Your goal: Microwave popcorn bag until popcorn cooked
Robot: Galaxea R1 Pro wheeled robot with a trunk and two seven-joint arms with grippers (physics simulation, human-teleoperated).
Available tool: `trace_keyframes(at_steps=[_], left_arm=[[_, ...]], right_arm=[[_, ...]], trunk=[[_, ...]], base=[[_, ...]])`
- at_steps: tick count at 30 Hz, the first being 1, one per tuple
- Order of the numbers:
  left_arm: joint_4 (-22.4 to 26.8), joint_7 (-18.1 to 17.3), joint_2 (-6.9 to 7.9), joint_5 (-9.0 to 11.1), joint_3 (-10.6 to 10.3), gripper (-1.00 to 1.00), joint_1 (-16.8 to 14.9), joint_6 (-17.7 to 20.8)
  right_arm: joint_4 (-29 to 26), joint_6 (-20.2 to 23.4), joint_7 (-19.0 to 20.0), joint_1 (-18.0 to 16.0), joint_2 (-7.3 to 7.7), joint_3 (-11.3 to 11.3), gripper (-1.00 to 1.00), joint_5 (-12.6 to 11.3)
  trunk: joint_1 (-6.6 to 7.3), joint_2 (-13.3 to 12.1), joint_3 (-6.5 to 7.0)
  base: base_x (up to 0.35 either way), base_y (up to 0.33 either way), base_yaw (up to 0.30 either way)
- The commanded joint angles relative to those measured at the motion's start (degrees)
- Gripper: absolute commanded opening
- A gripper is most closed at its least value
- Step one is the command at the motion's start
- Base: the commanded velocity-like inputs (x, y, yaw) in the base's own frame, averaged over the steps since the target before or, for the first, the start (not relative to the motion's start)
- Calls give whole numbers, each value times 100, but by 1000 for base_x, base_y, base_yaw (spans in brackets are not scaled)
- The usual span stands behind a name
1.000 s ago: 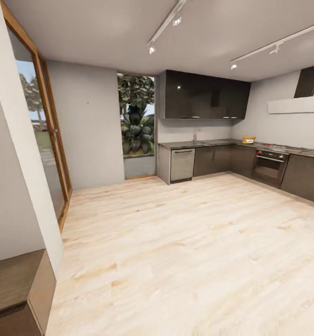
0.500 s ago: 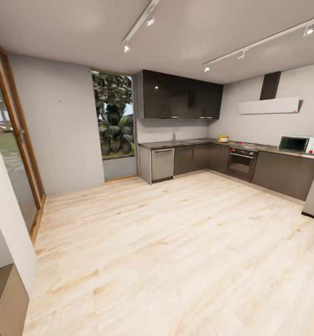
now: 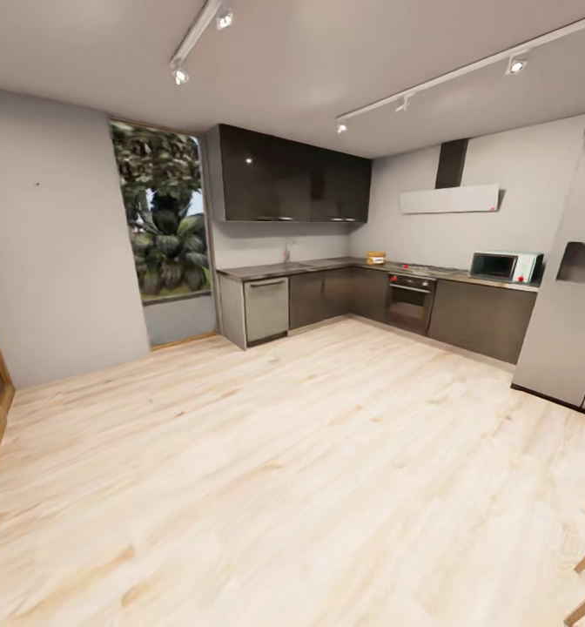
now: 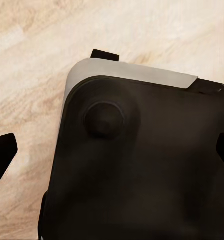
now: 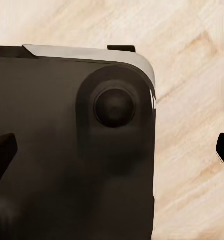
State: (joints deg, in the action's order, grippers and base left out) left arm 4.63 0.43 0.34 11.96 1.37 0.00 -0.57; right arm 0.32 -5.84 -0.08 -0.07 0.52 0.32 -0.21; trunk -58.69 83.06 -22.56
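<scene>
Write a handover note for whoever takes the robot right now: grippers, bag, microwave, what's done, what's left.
Left gripper: open, holding nothing, hanging over the robot's base.
Right gripper: open, holding nothing.
Bag: small tan shape on the far countertop, near the corner; too small to make out more.
Microwave: on the same countertop run, further right; door looks shut.
Done: nothing handled; the robot stands across the wooden floor from the kitchen.
Left: drive to the countertop, pick up the bag, open the microwave, put the bag in, shut it, heat.
</scene>
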Motion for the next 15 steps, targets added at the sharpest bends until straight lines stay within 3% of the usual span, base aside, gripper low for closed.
trace_keyframes(at_steps=[1,15], left_arm=[[3,4,0,25,7,100,0,-5],[3,1,1,25,4,100,1,4]], right_arm=[[4,-23,5,-2,0,3,100,7],[4,-23,17,-2,9,12,100,47]], trunk=[[-4,2,-4],[-4,2,-4]], base=[[322,0,-53],[322,0,-4]])
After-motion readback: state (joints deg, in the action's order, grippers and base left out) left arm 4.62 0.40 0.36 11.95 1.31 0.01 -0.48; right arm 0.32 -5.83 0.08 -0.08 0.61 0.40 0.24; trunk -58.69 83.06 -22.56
